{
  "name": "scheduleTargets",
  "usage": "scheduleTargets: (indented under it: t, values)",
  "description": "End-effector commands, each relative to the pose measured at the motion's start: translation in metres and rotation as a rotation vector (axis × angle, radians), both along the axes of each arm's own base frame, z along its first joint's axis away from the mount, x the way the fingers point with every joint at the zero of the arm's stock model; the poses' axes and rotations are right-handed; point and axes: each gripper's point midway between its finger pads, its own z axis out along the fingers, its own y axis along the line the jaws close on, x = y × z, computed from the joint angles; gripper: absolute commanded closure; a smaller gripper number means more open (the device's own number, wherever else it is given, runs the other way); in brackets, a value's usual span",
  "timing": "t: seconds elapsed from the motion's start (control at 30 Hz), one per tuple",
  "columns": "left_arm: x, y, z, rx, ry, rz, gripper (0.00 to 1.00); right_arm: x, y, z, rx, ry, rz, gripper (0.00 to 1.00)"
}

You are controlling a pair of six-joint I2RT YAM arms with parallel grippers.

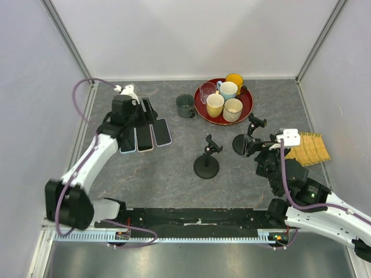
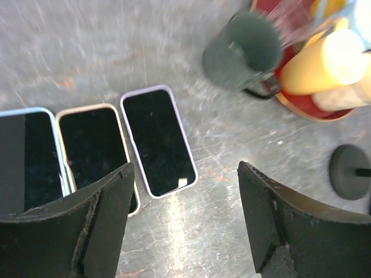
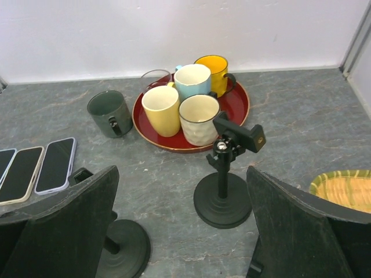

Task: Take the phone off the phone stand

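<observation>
Three phones lie flat side by side on the table at the left: a lilac-cased one (image 1: 162,132) (image 2: 157,141), a cream-cased one (image 1: 144,138) (image 2: 95,147) and a blue-cased one (image 1: 127,142) (image 2: 23,156). Two black phone stands hold nothing: one in the middle (image 1: 206,164) (image 3: 116,249) and one to its right (image 1: 243,142) (image 3: 223,197). My left gripper (image 1: 148,111) (image 2: 185,220) is open and empty, well above the table near the phones. My right gripper (image 1: 259,149) (image 3: 182,231) is open and empty, high above the table, clear of the right stand.
A red tray (image 1: 246,108) (image 3: 235,110) with several mugs stands at the back. A dark green mug (image 1: 185,106) (image 2: 243,52) stands left of it. A woven yellow mat (image 1: 310,149) lies at the right edge. Walls enclose the table.
</observation>
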Motion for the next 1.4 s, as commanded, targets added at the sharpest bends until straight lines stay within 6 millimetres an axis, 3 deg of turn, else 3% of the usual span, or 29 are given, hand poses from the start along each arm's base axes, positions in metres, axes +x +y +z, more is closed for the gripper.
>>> scheduleTargets:
  t: [0.0, 0.03, 0.07, 0.17, 0.2, 0.3, 0.47, 0.5, 0.53, 0.6, 0.63, 0.67, 0.73, 0.87, 1.37]
  values:
    - [-0.028, 0.030, 0.096, 0.066, -0.303, 0.050, 0.20, -0.003, -0.026, 0.029, 0.003, -0.042, -0.088, 0.02]
    - [-0.035, 0.041, 0.112, 0.083, -0.360, 0.090, 0.18, -0.004, -0.030, 0.034, 0.009, -0.049, -0.099, 0.02]
    - [-0.052, 0.051, 0.141, 0.081, -0.452, 0.118, 0.16, -0.005, -0.034, 0.036, 0.007, -0.053, -0.110, 0.02]
    - [-0.080, 0.077, 0.175, 0.125, -0.578, 0.198, 0.10, -0.008, -0.049, 0.043, -0.009, -0.064, -0.162, 0.02]
    - [-0.101, 0.085, 0.195, 0.125, -0.655, 0.210, 0.08, -0.008, -0.053, 0.045, -0.009, -0.067, -0.173, 0.02]
    - [-0.136, 0.099, 0.216, 0.115, -0.754, 0.242, 0.06, -0.011, -0.063, 0.051, -0.006, -0.075, -0.202, 0.02]
    - [-0.182, 0.115, 0.234, 0.090, -0.938, 0.284, 0.05, -0.015, -0.084, 0.056, -0.059, -0.079, -0.280, 0.02]
    - [-0.183, 0.119, 0.223, 0.093, -0.948, 0.302, 0.05, -0.016, -0.086, 0.056, -0.051, -0.083, -0.284, 0.02]
    - [-0.198, 0.126, 0.227, 0.076, -1.007, 0.334, 0.05, -0.018, -0.090, 0.057, -0.029, -0.093, -0.292, 0.02]
    - [-0.205, 0.131, 0.221, 0.062, -1.066, 0.359, 0.05, -0.019, -0.093, 0.050, -0.033, -0.097, -0.306, 0.02]
    - [-0.219, 0.136, 0.226, 0.036, -1.127, 0.380, 0.04, -0.022, -0.100, 0.052, 0.016, -0.116, -0.317, 0.02]
    - [-0.220, 0.136, 0.219, 0.031, -1.144, 0.382, 0.04, -0.024, -0.104, 0.051, 0.023, -0.121, -0.324, 0.02]
    - [-0.231, 0.141, 0.223, 0.018, -1.193, 0.406, 0.02, -0.027, -0.111, 0.047, 0.076, -0.141, -0.334, 0.02]
    - [-0.226, 0.145, 0.217, 0.039, -1.163, 0.430, 0.00, -0.031, -0.119, 0.040, 0.158, -0.168, -0.344, 0.02]
    - [-0.217, 0.133, 0.207, 0.076, -1.170, 0.362, 0.00, -0.021, -0.101, 0.029, 0.066, -0.154, -0.335, 0.02]
